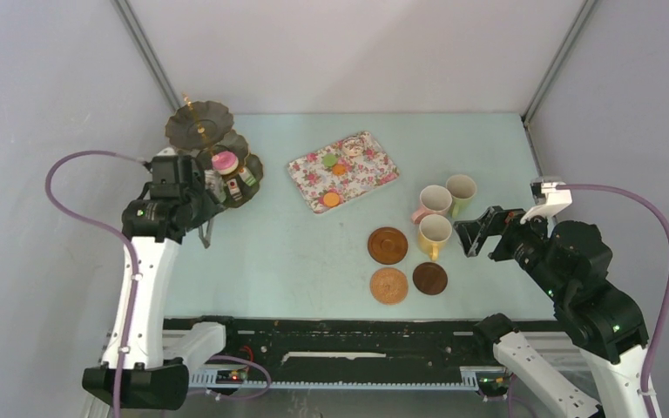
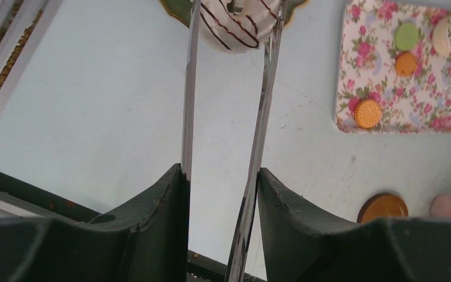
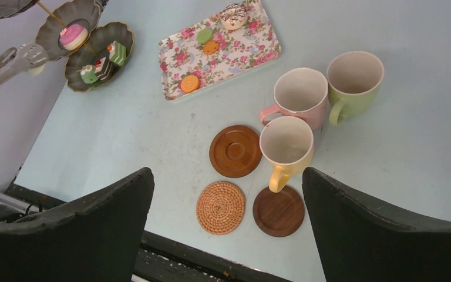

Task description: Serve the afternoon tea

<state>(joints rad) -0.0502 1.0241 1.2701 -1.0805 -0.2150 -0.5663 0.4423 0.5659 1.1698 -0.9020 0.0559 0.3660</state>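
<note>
On a pale mint counter (image 1: 296, 252) walled by plain grey panels (image 1: 357, 52), the left claw (image 2: 223, 176) grips long metal tongs (image 2: 264, 117) whose tips flank a white, brown-striped toy doughnut (image 2: 235, 23) at the edge of the dark three-tier stand (image 1: 200, 131), far left. The right claw (image 1: 475, 237) hangs spread wide just beside the yellow mug (image 1: 435, 233), near three brown coasters (image 1: 388, 245) and a flowered tray (image 1: 375, 170).

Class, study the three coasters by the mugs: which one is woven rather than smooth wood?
The light woven coaster, at the near left of the trio. The mid-brown coaster and the dark coaster are smooth wood.
</note>
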